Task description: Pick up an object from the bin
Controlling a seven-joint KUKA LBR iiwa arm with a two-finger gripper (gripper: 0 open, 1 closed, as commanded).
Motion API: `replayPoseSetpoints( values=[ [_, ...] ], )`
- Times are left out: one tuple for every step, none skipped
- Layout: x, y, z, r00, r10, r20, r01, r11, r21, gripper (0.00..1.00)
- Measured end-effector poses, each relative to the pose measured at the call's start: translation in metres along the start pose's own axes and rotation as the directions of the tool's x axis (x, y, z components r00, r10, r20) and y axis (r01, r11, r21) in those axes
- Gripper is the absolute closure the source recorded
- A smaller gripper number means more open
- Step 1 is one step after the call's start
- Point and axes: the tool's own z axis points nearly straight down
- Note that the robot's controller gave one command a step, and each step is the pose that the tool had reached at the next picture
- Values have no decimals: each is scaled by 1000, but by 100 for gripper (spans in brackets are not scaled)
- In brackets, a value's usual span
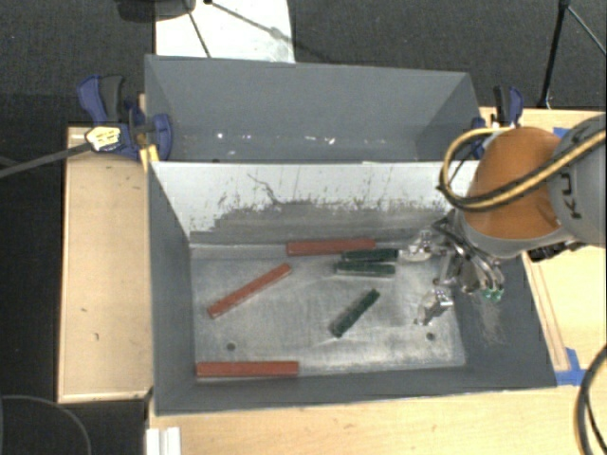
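Observation:
My gripper point(427, 282) hangs low at the right side of the bin, open, with nothing between its fingers. Just left of it, near the back wall, two dark green bars point(366, 262) lie side by side. A long red-brown stick point(330, 247) lies behind them along the wall. A single dark green bar point(354, 313) lies slanted on the floor, left of and slightly nearer than the gripper. None of these touches the fingers.
Another red-brown stick point(248, 290) lies slanted in the left half of the bin, and a third point(248, 370) lies flat along the front wall. The arm, with its orange cover and cables, comes in over the right rim.

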Motion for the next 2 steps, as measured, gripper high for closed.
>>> replayPoseSetpoints(
  values=[
    [-3, 34, 37, 994, -110, 15, 110, 994, 7, 100],
    [0, 35, 39, 993, -114, 5, 114, 993, 4, 0]
  ],
)
